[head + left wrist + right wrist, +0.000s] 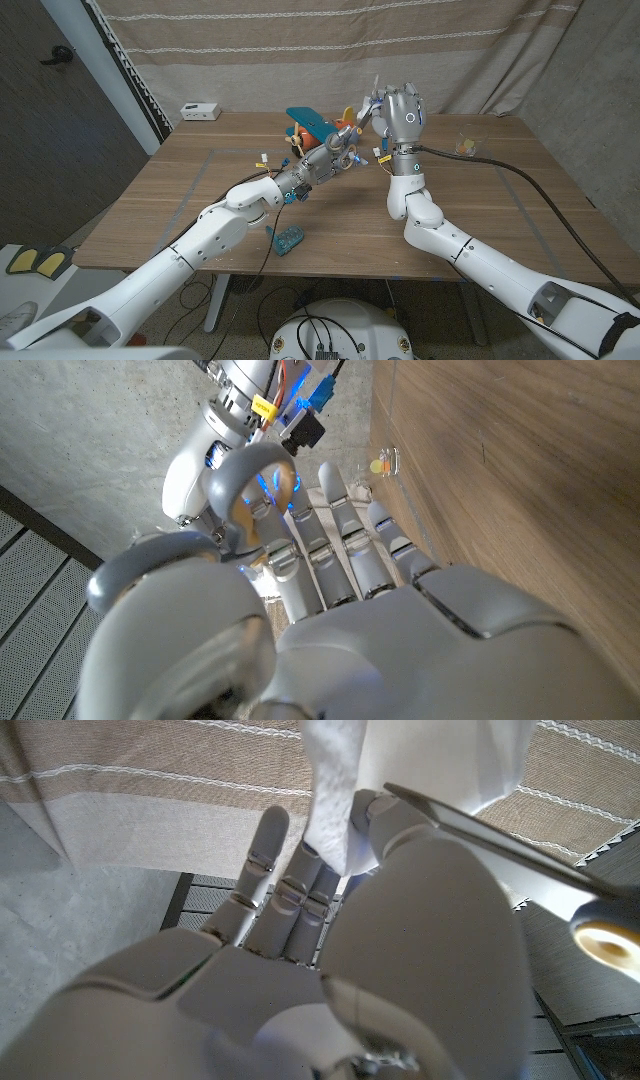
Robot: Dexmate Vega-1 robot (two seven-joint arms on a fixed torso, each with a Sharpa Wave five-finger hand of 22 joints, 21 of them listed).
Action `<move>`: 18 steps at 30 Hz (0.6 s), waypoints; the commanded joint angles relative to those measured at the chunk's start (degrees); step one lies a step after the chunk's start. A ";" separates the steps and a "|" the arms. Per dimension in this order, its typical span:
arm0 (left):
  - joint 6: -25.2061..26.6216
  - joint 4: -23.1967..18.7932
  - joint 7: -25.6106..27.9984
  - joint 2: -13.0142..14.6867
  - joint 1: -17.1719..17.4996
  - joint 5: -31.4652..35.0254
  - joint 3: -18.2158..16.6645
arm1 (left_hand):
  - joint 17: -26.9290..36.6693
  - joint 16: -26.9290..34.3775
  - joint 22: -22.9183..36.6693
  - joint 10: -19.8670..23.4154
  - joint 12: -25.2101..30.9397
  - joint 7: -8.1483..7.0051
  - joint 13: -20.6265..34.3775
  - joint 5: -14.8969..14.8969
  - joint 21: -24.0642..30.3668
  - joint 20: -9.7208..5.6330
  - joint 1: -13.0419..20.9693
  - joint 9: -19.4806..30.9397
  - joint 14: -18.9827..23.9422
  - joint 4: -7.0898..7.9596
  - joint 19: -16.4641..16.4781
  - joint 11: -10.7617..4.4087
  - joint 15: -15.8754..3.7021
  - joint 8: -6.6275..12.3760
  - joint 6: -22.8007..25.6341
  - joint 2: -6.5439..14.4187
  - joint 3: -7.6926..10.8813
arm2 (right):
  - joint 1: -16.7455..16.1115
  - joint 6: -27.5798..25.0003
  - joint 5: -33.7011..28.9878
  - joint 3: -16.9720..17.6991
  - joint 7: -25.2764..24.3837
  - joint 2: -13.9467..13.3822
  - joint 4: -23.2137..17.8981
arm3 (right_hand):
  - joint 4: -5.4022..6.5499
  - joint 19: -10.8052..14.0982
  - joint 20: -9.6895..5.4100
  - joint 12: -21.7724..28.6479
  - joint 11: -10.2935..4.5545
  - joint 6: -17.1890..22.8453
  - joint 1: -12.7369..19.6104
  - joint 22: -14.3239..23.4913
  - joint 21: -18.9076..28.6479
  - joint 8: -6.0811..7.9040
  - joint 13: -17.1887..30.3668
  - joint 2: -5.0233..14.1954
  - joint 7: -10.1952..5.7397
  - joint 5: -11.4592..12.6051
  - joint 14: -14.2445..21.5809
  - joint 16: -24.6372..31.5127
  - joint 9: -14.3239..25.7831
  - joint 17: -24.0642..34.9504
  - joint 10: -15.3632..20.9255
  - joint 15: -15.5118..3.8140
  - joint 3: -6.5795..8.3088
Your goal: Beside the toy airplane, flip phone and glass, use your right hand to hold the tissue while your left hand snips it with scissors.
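Observation:
My right hand (pixel 403 115) is raised above the middle of the table and pinches a white tissue (pixel 376 100) that hangs from its fingers. In the right wrist view the tissue (pixel 400 765) drapes over the fingertips, and a scissors blade (pixel 480 830) crosses just beside it. My left hand (pixel 335 152) grips the scissors (pixel 360 120), blades pointing up toward the tissue. Behind the left hand stands the blue and orange toy airplane (pixel 305 122). The glass (pixel 467 143) stands at the back right, and the glass (pixel 383 463) is small in the left wrist view.
A teal object (pixel 288 240), perhaps the flip phone, lies near the table's front edge under my left forearm. A white box (pixel 198 110) sits at the back left corner. A striped curtain hangs behind the table (pixel 520 200).

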 commanded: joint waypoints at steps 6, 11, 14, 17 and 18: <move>-1.13 0.70 0.67 -0.87 0.60 -0.33 -0.48 | -0.33 -0.41 0.45 3.74 0.54 -0.82 6.70 0.24 0.53 0.04 4.67 0.85 0.67 -0.44 0.57 -3.29 -7.54 0.44 -0.58 5.30 2.00 | 0.47 0.06 0.54 -0.01 0.51 0.09 0.68 | 0.04 -0.04 -8.08 0.44 -1.92 -0.21 0.25 -0.08 0.43 0.34 10.43 0.29 0.15 0.01 0.89 0.12 0.40 0.12 5.51 -1.17 0.52; -1.13 0.63 1.41 -1.04 0.81 -0.31 -0.61 | -1.07 -0.99 0.78 3.79 0.86 -1.38 7.37 -0.63 1.11 -0.06 10.99 1.89 1.16 -2.12 0.66 -3.29 -7.76 0.77 -1.95 10.56 5.94 | 0.52 0.09 0.51 -0.01 0.63 -0.04 0.48 | 0.06 -0.01 -8.06 0.43 -1.95 -0.21 0.13 -0.14 0.43 0.34 10.47 0.20 0.19 0.00 1.04 0.16 0.45 0.09 5.62 -1.17 0.63; -1.96 0.99 1.68 -1.69 1.18 -0.63 -0.83 | -1.34 -1.27 1.00 3.11 0.88 -1.27 7.92 -0.94 1.37 -0.01 12.75 2.76 1.19 -2.18 0.51 -3.24 -7.72 0.89 -3.22 11.29 7.89 | 0.70 -0.18 0.42 -0.09 0.93 0.06 0.68 | 0.05 0.01 -8.05 0.37 -1.95 -0.22 0.09 -0.20 0.37 0.34 10.50 0.16 0.14 0.00 0.98 0.09 0.47 0.03 5.54 -1.17 0.77; -2.46 1.60 0.53 -1.79 0.92 -0.79 -0.74 | -1.56 -1.56 1.33 2.10 1.25 -2.00 9.30 -0.97 1.63 -0.01 13.02 3.83 1.08 -0.94 0.21 -3.15 -7.66 0.81 -5.27 11.49 9.75 | 0.95 -0.68 0.51 -0.07 1.44 0.15 1.22 | 0.06 0.13 -8.09 0.41 -1.98 -0.27 0.05 -0.13 0.57 0.33 10.59 0.14 0.15 -0.06 0.98 0.02 0.52 -0.07 5.67 -1.18 0.80; -2.23 1.56 0.32 -1.64 0.85 -0.89 -0.71 | -1.67 -1.67 1.46 1.59 1.27 -2.41 9.77 -0.89 1.79 0.00 12.90 4.43 1.07 -0.12 0.18 -3.18 -7.66 0.93 -6.03 11.39 10.60 | 0.99 -0.88 0.51 -0.04 1.51 0.17 1.28 | 0.07 0.16 -8.09 0.43 -1.96 -0.27 0.04 -0.11 0.63 0.33 10.58 0.15 0.13 -0.07 0.99 0.03 0.53 -0.07 5.73 -1.18 0.79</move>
